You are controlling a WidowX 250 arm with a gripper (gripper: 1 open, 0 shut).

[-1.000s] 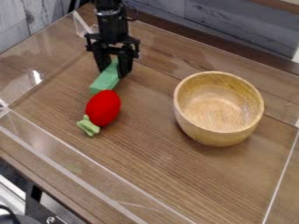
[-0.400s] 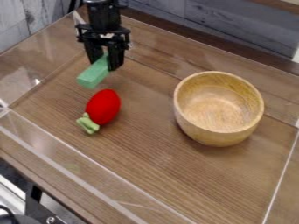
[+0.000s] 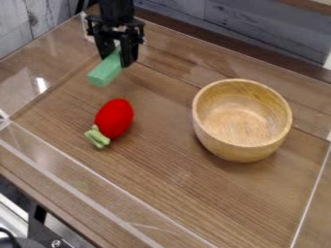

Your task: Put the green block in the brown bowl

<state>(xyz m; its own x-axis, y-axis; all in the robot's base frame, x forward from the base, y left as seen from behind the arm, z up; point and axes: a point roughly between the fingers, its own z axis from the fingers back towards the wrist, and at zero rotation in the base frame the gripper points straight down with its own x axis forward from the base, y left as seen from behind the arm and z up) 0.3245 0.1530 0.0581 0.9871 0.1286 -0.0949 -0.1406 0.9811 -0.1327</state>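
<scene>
One claw [image 3: 116,55] grasping green block [image 3: 106,72] aloft, brown bowl [image 3: 242,118] well apart, no writing.

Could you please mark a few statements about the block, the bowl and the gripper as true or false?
1. The gripper is shut on the green block. True.
2. The green block lies inside the brown bowl. False: the bowl holds nothing, and the block hangs from the gripper off to the bowl's left.
3. The red ball-like object sits on the table between the block and the near edge. True.
4. The bowl is tipped on its side. False: it stands upright, opening upward.
5. The green block touches the red object. False: a clear gap separates them.
</scene>
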